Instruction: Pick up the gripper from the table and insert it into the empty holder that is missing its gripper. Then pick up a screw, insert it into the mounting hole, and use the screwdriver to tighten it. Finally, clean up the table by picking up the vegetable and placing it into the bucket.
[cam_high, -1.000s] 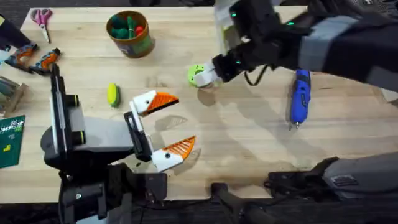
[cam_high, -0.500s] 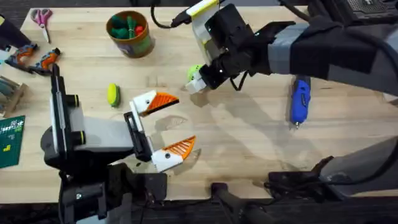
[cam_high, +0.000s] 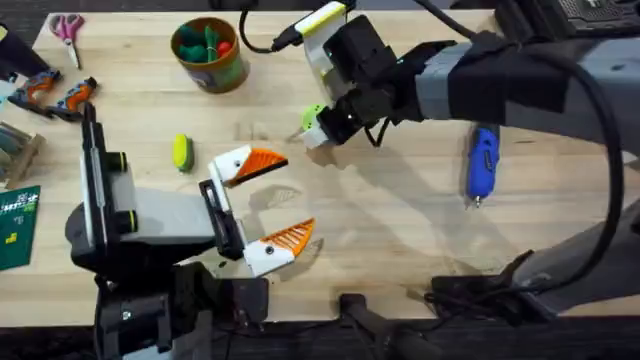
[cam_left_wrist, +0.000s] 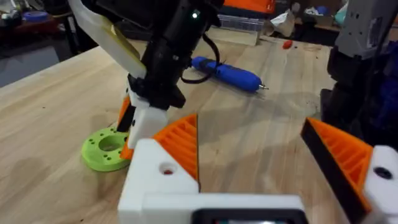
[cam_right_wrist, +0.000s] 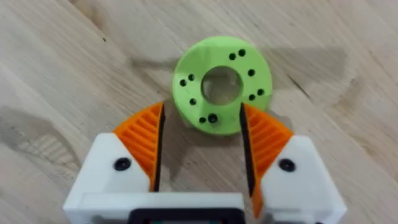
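Note:
My right gripper (cam_high: 318, 130) reaches across the table and stands open, its orange fingers (cam_right_wrist: 146, 143) straddling the near edge of a lime-green disc (cam_right_wrist: 222, 85) with a centre hole. The left wrist view shows the same: right gripper (cam_left_wrist: 140, 118) beside the disc (cam_left_wrist: 102, 150). My left gripper (cam_high: 272, 200) hangs open over bare wood with nothing in it. The blue screwdriver (cam_high: 483, 160) lies at the right. The yellow-green vegetable (cam_high: 181, 152) lies left of centre. The bucket (cam_high: 222, 68) stands at the back with toys inside. The screw is out of view.
Pink-handled scissors (cam_high: 68, 28) lie at the back left corner. Orange-and-black tools (cam_high: 60, 95) and a green circuit board (cam_high: 18, 225) sit along the left edge. The right arm's dark body (cam_high: 520, 80) spans the back right of the table.
The right arm has swung left and come down, bringing its open fingers around the lime-green disc. The left arm, screwdriver, vegetable and bucket have not moved.

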